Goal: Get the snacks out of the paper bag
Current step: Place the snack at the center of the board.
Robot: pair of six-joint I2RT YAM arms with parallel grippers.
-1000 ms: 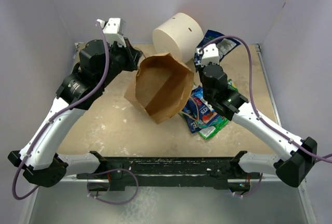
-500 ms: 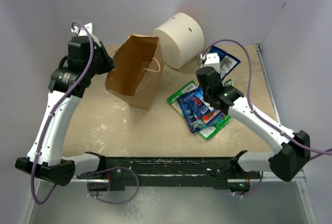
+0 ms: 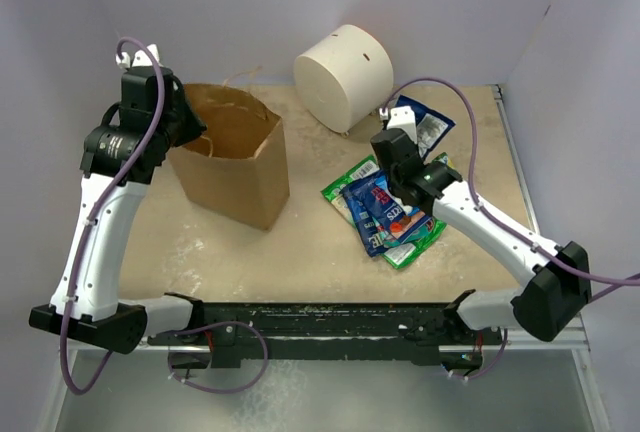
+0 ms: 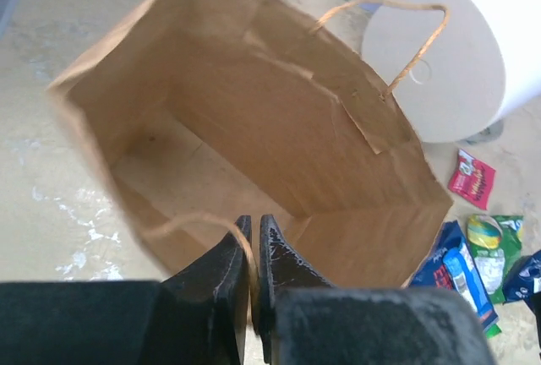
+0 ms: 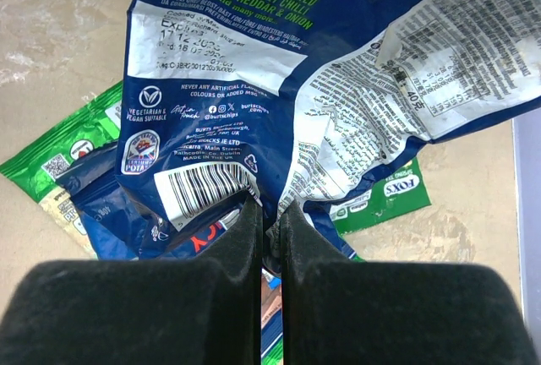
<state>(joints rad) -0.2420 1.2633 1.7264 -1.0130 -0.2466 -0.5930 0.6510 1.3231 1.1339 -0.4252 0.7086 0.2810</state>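
paper bag point(image 3: 235, 167) stands upright at 9 o'clock on the bench point(image 3: 300, 262), mouth up; the left wrist view looks straight in: bare floor, no packet inside

left pincer point(image 4: 255, 223) is over the near rim, jaws narrow, near handle point(image 4: 182, 221) runs into the slit and looks pinched

right pincer point(image 5: 269, 209) is closed on the lower edge of the dark blue crisp packet point(image 5: 254, 69), printed back facing the camera, hanging at 2 o'clock of the bench

the other snacks lie at 3 o'clock of the bag, well apart from it: an overlapped pile, green packet point(image 3: 340, 187) at its 10 o'clock corner, second green packet point(image 3: 412, 250) at 5 o'clock, blue packet point(image 3: 372, 197) and lighter blue packet point(image 3: 400, 224) on top. The small red packet point(image 4: 471, 179) lies just beside the white cylinder point(image 3: 345, 72), which sits at 12 o'clock

counts: 1 bag, 2 twine handles (far handle point(image 4: 406, 35) sticks up), 1 cylinder, snacks at least 6: 1 held, 1 red, 2 green, 2 blue; the pile overlaps so the exact number is unsure

handling, judged: packets are light, slick foil, crinkly, contents probably crush easily, so pinch the flat sealed edge, not the puffed middle. The bag is light creased paper and tips easily; take it by the rim or a handle

task looks about done, bag appears emptied
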